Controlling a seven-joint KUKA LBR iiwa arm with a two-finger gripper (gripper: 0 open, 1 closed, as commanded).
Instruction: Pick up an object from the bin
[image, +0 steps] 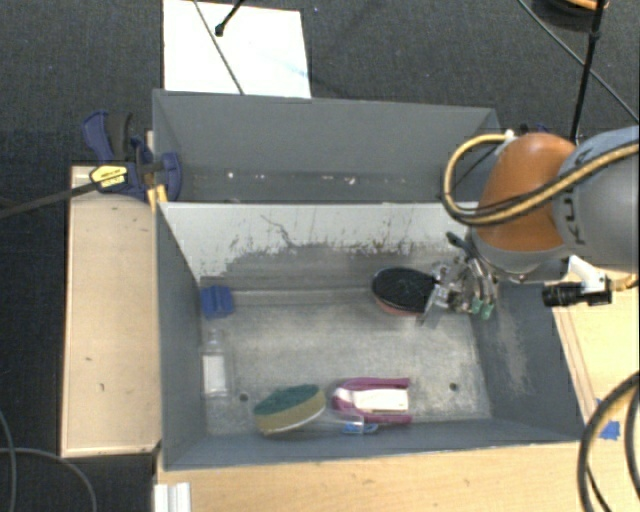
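My gripper (455, 289) hangs low at the back right of the bin, under the arm's orange cover. Just to its left is a black oval thing with a reddish rim (401, 289), held up off the bin floor near the back wall. The gripper's tip holds the right edge of this black oval thing.
A clear bottle with a blue cap (213, 345) lies along the left wall. A green and yellow sponge (290, 408) and a purple and white flat thing (373, 399) lie by the front wall. The arm comes in over the right rim.
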